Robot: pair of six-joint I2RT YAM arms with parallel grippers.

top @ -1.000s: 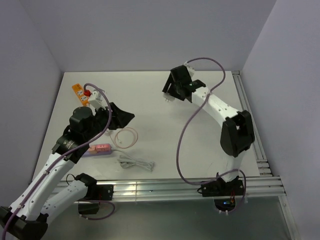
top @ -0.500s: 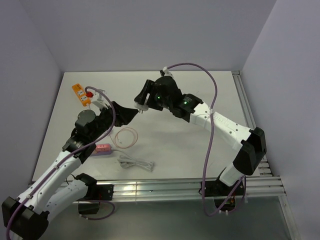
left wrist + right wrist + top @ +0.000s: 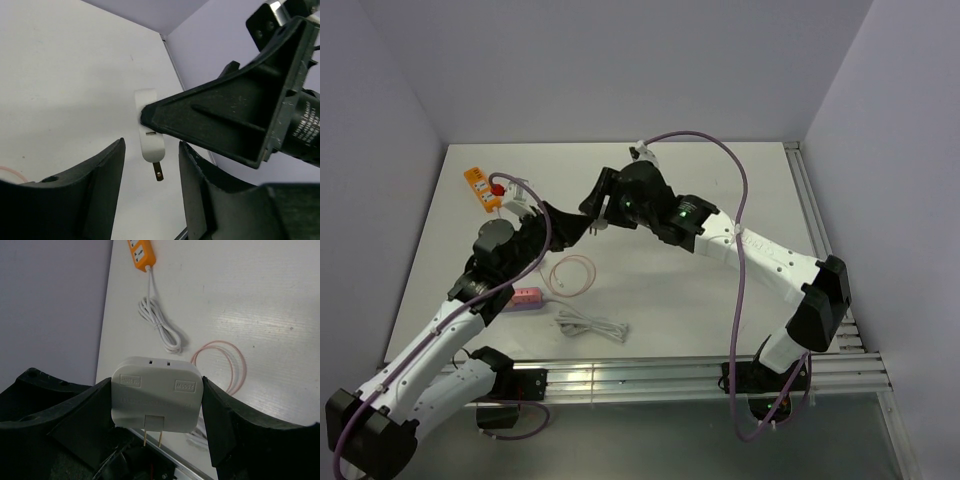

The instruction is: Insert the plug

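Top external view had the salmon-pink socket face of a power strip lying flat on the white desk point(image 3: 560, 168), towards the front left, apart from both tools and held by neither. From where I stood it was part of the pink and lilac strip itself point(image 3: 501, 304), most of which the left arm covered. A thin pale-pink cord point(image 3: 217, 343) curled in a loop just beside it, and a bundled white cord point(image 3: 592, 325) lay a little nearer the front edge.

Over the desk, left of its middle, the right tool point(image 3: 155, 385) was clamped on a white squarish plastic adapter block point(image 3: 156, 402). One finger pressed each side, and two brass prongs point(image 3: 145, 437) showed at the block's lower edge in the right wrist view. The left tool point(image 3: 149, 159) faced it with its fingers spread. In the left wrist view the block's lower end and one prong showed in the gap, touching neither finger. An orange power strip point(image 3: 477, 187) lay near the left wall, towards the back.
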